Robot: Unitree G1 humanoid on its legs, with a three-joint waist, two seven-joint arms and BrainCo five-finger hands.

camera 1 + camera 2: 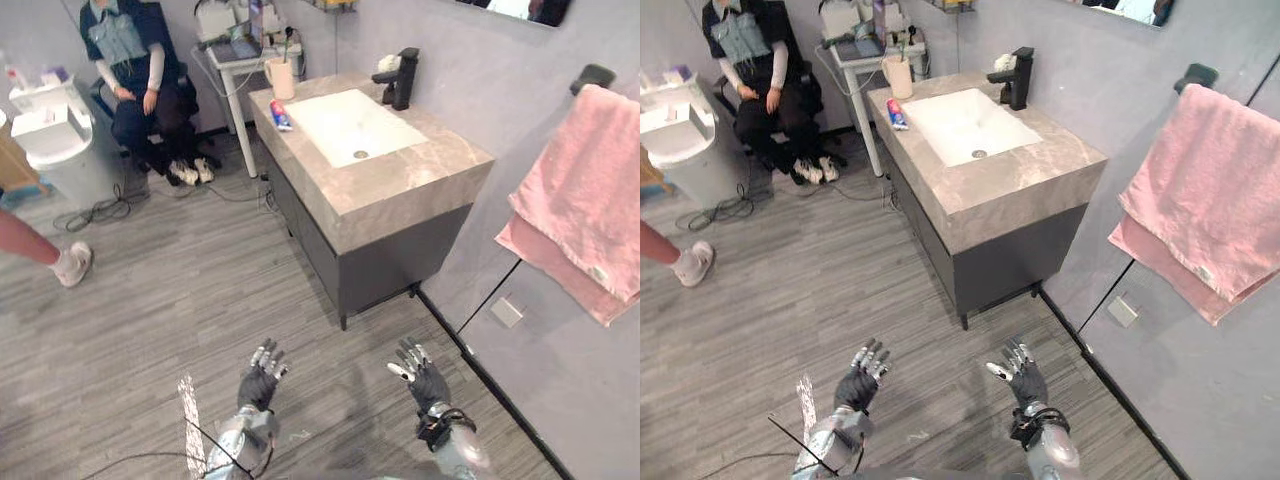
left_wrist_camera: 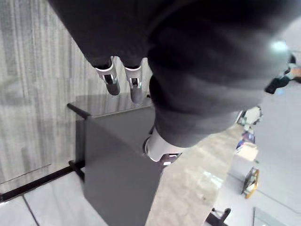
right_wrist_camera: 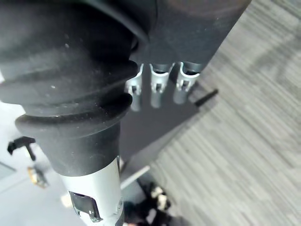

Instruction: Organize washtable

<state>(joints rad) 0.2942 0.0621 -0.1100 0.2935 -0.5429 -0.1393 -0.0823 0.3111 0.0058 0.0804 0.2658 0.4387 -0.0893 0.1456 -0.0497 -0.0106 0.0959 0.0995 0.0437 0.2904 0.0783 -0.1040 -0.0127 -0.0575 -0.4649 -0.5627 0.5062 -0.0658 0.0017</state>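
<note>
A marble-topped washtable (image 1: 400, 185) with a white sink (image 1: 350, 125) and a black tap (image 1: 400, 78) stands ahead on a dark cabinet. On its far left corner stand a beige cup (image 1: 282, 76) and a lying red and blue tube (image 1: 281, 115). A small white thing (image 1: 388, 62) rests by the tap. My left hand (image 1: 262, 376) and right hand (image 1: 420, 373) hang low over the floor, well short of the cabinet, fingers straight and holding nothing.
A pink towel (image 1: 580, 205) hangs on the right wall. A seated person (image 1: 135, 70) and a small white table (image 1: 235, 55) are at the back. A white toilet (image 1: 55, 140) stands far left, and another person's leg and shoe (image 1: 60, 260) show at the left edge.
</note>
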